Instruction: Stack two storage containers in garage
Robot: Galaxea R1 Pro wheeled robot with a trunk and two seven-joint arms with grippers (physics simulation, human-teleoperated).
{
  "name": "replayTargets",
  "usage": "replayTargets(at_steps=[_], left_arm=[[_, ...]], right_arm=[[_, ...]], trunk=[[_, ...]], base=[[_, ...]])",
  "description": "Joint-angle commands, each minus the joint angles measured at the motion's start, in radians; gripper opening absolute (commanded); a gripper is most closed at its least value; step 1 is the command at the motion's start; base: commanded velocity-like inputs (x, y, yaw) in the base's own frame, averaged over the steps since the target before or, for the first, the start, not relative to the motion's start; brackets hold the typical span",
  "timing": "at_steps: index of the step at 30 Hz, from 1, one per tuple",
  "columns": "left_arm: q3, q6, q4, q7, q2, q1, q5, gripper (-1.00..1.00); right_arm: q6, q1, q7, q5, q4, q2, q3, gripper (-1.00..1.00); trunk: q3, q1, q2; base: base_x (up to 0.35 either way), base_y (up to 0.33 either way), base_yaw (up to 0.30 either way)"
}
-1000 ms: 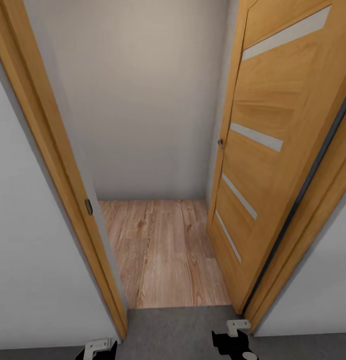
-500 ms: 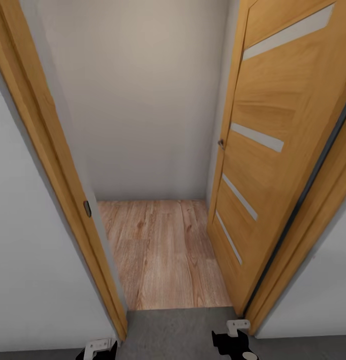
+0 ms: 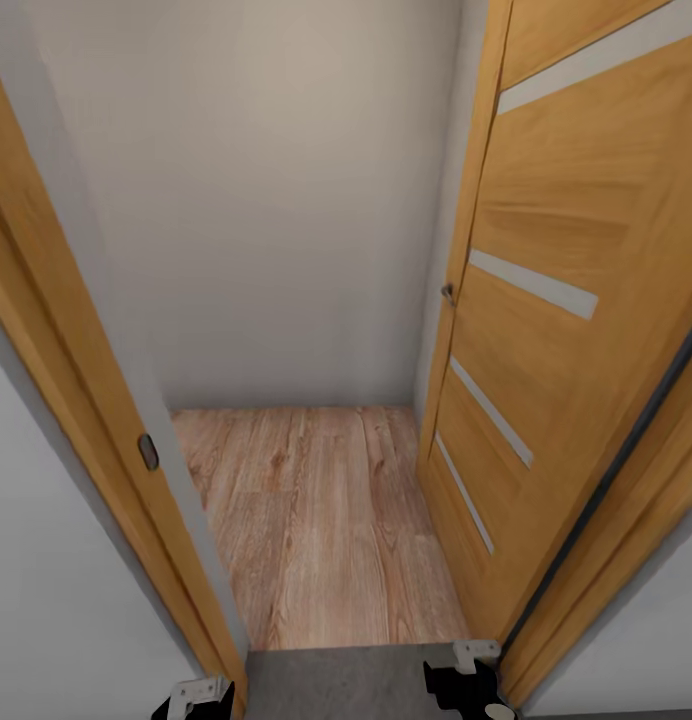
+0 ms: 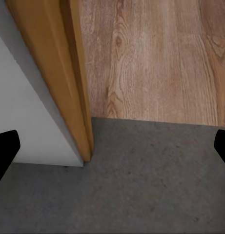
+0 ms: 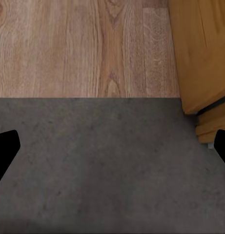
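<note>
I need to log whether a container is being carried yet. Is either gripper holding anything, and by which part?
Nothing is held. The left gripper and right gripper are both open, with only floor between their fingers.

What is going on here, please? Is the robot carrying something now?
No, it is carrying nothing. The robot stands at an open wooden door, on the dark grey concrete floor, facing a small space with light wood planks and a plain wall. The left tool and the right tool are both open and empty, low above the threshold. It appears to be driving through the doorway.
</note>
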Motion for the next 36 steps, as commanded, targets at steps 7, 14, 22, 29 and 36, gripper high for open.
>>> replayTargets(at_steps=[7, 14, 22, 29, 36], left_arm=[[0.008, -0.003, 0.000, -0.008, -0.001, -0.001, -0.005, 1.00], [0.008, -0.003, 0.000, -0.008, -0.001, -0.001, -0.005, 1.00], [0.008, -0.003, 0.000, -0.008, -0.001, -0.001, -0.005, 1.00], [0.008, -0.003, 0.000, -0.008, -0.001, -0.001, -0.005, 1.00], [0.008, -0.003, 0.000, -0.008, -0.001, -0.001, -0.005, 1.00]], right_arm=[[-0.002, -0.001, -0.005, 0.000, 0.001, 0.000, 0.005, 1.00], [-0.002, -0.001, -0.005, 0.000, 0.001, 0.000, 0.005, 1.00], [-0.002, -0.001, -0.005, 0.000, 0.001, 0.000, 0.005, 1.00], [-0.002, -0.001, -0.005, 0.000, 0.001, 0.000, 0.005, 1.00], [-0.001, -0.001, -0.005, 0.000, 0.001, 0.000, 0.005, 1.00]], trunk=[[-0.001, 0.000, -0.001], [-0.001, 0.000, -0.001], [-0.001, 0.000, -0.001], [-0.001, 0.000, -0.001], [-0.001, 0.000, -0.001]], base=[[0.037, -0.063, 0.000], [0.017, -0.044, 0.000], [0.119, -0.004, 0.000], [0.277, 0.000, 0.000], [0.290, 0.000, 0.000]])
